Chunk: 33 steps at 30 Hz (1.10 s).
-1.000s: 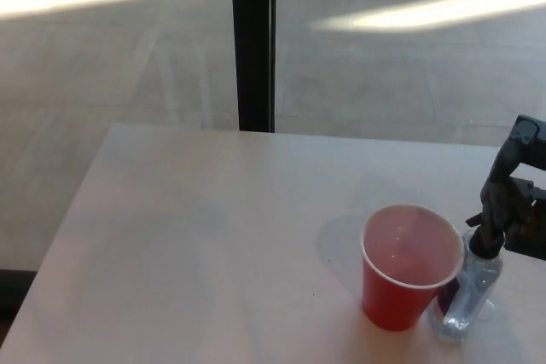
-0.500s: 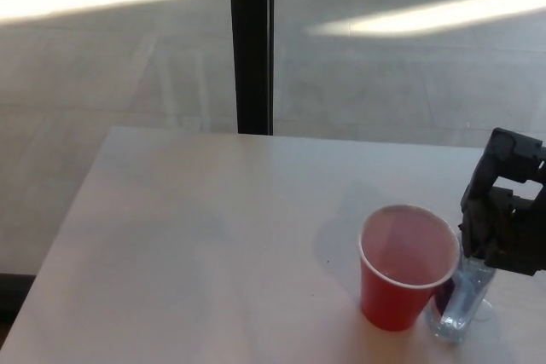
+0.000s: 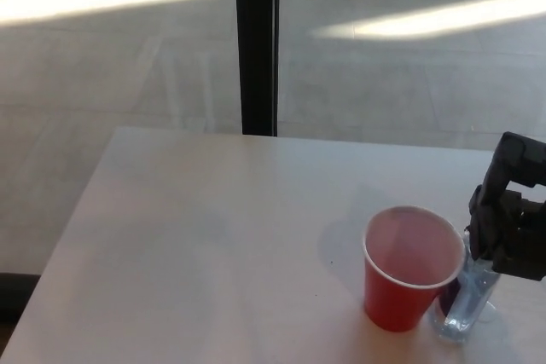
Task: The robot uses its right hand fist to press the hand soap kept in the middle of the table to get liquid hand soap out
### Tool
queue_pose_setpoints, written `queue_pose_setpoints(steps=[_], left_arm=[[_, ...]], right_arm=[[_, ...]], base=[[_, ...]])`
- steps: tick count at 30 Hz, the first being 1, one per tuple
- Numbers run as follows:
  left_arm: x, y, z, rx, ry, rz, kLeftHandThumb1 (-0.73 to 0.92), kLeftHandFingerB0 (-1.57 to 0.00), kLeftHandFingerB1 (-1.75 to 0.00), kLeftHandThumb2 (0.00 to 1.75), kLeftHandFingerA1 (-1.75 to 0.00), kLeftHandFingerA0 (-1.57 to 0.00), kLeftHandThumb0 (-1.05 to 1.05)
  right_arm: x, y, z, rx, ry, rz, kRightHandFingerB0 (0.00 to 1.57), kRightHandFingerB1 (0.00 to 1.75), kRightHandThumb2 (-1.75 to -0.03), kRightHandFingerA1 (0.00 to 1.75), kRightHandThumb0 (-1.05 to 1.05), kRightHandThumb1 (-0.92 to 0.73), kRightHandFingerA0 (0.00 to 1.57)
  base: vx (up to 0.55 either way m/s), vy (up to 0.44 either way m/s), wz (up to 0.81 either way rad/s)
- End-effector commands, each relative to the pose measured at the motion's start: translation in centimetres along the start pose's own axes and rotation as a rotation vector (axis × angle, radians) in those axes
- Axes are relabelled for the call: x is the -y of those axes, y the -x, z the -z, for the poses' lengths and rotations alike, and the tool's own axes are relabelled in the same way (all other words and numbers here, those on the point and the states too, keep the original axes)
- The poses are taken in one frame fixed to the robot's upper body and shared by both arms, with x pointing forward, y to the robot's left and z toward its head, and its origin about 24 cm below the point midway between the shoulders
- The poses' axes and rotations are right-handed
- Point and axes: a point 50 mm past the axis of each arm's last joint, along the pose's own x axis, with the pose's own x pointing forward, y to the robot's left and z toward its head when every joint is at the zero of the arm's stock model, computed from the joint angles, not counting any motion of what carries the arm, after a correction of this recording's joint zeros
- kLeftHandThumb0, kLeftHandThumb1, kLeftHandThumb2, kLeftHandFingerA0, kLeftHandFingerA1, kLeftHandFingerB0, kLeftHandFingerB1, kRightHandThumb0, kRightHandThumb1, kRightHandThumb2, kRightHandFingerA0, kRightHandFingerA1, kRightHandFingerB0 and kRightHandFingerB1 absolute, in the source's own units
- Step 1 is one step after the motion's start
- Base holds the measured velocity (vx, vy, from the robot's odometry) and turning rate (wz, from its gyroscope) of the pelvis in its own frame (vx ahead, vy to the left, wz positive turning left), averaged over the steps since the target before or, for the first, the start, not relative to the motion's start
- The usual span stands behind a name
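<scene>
A clear hand soap bottle (image 3: 462,306) stands at the table's right, close behind and to the right of a red paper cup (image 3: 408,268). My right hand (image 3: 510,221) is black and closed into a fist directly on top of the bottle, covering its pump head. Only the lower clear body of the bottle shows below the fist. The cup is upright and looks empty, its rim just left of the fist. My left hand does not show.
The white table (image 3: 205,236) spreads out to the left and front of the cup. A black vertical post (image 3: 257,40) rises behind the table's far edge, with a sunlit tiled floor beyond it.
The right hand is still at the top of the bottle, hiding the pump head. The view has shifted slightly between frames.
</scene>
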Motion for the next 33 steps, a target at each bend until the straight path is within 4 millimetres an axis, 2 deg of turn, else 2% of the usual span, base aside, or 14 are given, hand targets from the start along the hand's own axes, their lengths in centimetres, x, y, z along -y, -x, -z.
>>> queue_pose_setpoints(steps=[1,5,12,14,16,20,21,25,26,27,29,30,32,33], left_arm=[[-0.7,0.0,-0.3,-0.011,0.007,-0.011,0.56,-0.49,-0.72,0.92,-0.81,-0.60,-0.28],[-0.7,-0.1,-0.2,-0.006,-0.009,-0.013,0.55,-0.50,-0.74,0.93,-0.84,-0.66,-0.29],[-1.0,0.1,0.6,-0.019,-0.031,-0.020,0.57,-0.50,-0.73,0.91,-0.81,-0.63,-0.28],[-1.1,0.1,0.6,-0.017,-0.029,-0.020,0.56,-0.52,-0.74,0.92,-0.82,-0.65,-0.29],[-1.3,0.1,0.5,-0.018,-0.003,-0.025,0.54,-0.49,-0.74,1.00,-0.82,-0.62,-0.27],[-1.4,0.2,0.2,-0.006,-0.008,-0.015,0.55,-0.51,-0.76,0.98,-0.84,-0.64,-0.28],[-1.5,0.2,0.1,-0.005,-0.021,-0.025,0.57,-0.55,-0.77,0.92,-0.85,-0.67,-0.29],[-1.4,0.2,-0.2,0.002,-0.013,-0.023,0.49,-0.55,-0.76,1.08,-0.82,-0.66,-0.31],[-1.4,0.2,-0.3,0.003,-0.017,-0.021,0.50,-0.53,-0.75,1.08,-0.82,-0.65,-0.31],[-1.4,0.2,-0.3,0.001,-0.017,-0.023,0.52,-0.50,-0.74,1.01,-0.83,-0.65,-0.30],[-1.4,0.2,-0.3,-0.003,-0.011,-0.027,0.52,-0.50,-0.74,1.01,-0.83,-0.65,-0.30],[-1.4,0.2,-0.3,0.001,-0.011,-0.022,0.56,-0.52,-0.75,0.95,-0.84,-0.65,-0.30],[-1.4,0.1,-0.3,0.002,-0.019,-0.026,0.54,-0.50,-0.74,1.00,-0.85,-0.68,-0.29],[-1.4,0.1,-0.3,0.003,-0.020,-0.023,0.50,-0.54,-0.76,1.08,-0.83,-0.67,-0.30]], right_arm=[[0.2,2.2,4.8,-0.270,-0.032,0.052,0.74,1.70,-1.30,1.75,-0.17,-0.50,1.05],[0.1,2.4,5.3,-0.272,-0.050,0.060,0.73,1.72,-1.37,1.75,-0.17,-0.48,1.07],[-0.6,3.4,6.4,-0.309,-0.117,0.087,0.74,1.71,-1.31,1.75,-0.18,-0.51,1.08],[-0.7,3.4,6.7,-0.318,-0.147,0.091,0.73,1.74,-1.23,1.75,-0.19,-0.56,1.07],[-0.9,3.4,6.9,-0.331,-0.154,0.102,0.73,1.75,-1.28,1.75,-0.20,-0.52,1.07],[-1.0,3.5,7.4,-0.353,-0.192,0.124,0.73,1.74,-1.31,1.75,-0.19,-0.51,1.07],[-0.9,3.5,7.4,-0.360,-0.194,0.127,0.73,1.75,-1.27,1.75,-0.19,-0.54,1.07],[-0.9,3.6,7.8,-0.383,-0.194,0.135,0.74,1.75,-1.31,1.75,-0.18,-0.53,1.07],[-0.8,3.7,7.9,-0.388,-0.193,0.132,0.73,1.75,-1.30,1.75,-0.18,-0.53,1.08],[-0.7,3.7,8.1,-0.396,-0.191,0.129,0.73,1.74,-1.31,1.75,-0.19,-0.53,1.08],[-0.7,3.8,8.1,-0.400,-0.187,0.128,0.73,1.74,-1.31,1.75,-0.19,-0.53,1.08],[-0.6,4.0,8.4,-0.414,-0.178,0.112,0.75,1.73,-1.32,1.75,-0.20,-0.53,1.09],[-0.5,4.2,8.7,-0.436,-0.167,0.116,0.75,1.71,-1.30,1.75,-0.21,-0.53,1.08],[-0.5,4.3,8.8,-0.447,-0.159,0.120,0.73,1.72,-1.28,1.75,-0.20,-0.54,1.07]], base=[[0.00,0.000,0.00],[0.00,0.000,0.00],[0.00,0.000,0.00],[0.00,0.000,0.00],[0.00,0.000,0.00],[0.00,0.000,0.00],[0.00,0.000,0.00],[0.00,0.000,0.00],[0.00,0.000,0.00],[0.00,0.000,0.00],[0.00,0.000,0.00],[0.00,0.000,0.00],[0.00,0.000,0.00],[0.00,0.000,0.00]])
